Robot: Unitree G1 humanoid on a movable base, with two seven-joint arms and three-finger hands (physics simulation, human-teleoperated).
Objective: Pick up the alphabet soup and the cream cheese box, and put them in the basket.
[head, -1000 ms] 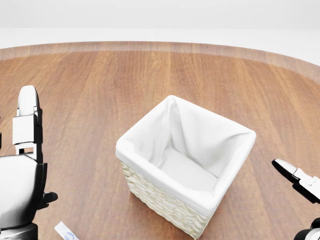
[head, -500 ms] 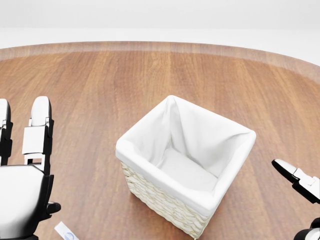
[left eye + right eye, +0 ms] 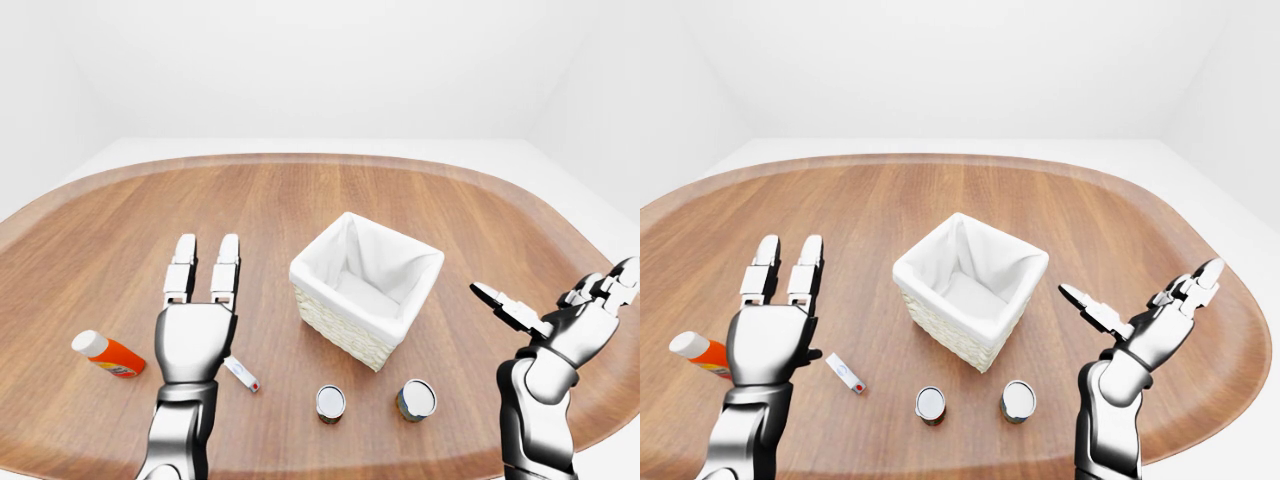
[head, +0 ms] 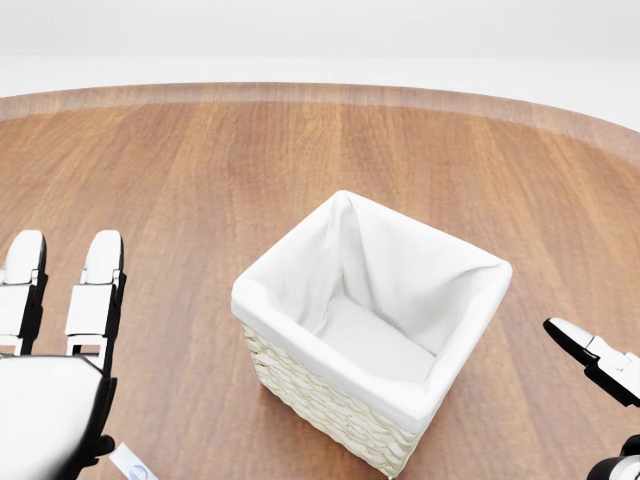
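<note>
My left hand (image 3: 196,340) and right hand (image 3: 570,325) hover with fingers spread; the basket (image 3: 366,288) sits mid-tabletop (image 3: 300,200).

The basket (image 3: 365,292) is woven, with a white cloth inside. Two round cans (image 3: 331,402) (image 3: 417,399) stand upright just below it. A flat white box (image 3: 241,373) lies to their left.

White-lined wicker basket (image 4: 300,375) centre on wooden table (image 4: 200,170); left hand (image 4: 55,340) fingers extended; right hand (image 4: 600,365) at edge.
</note>
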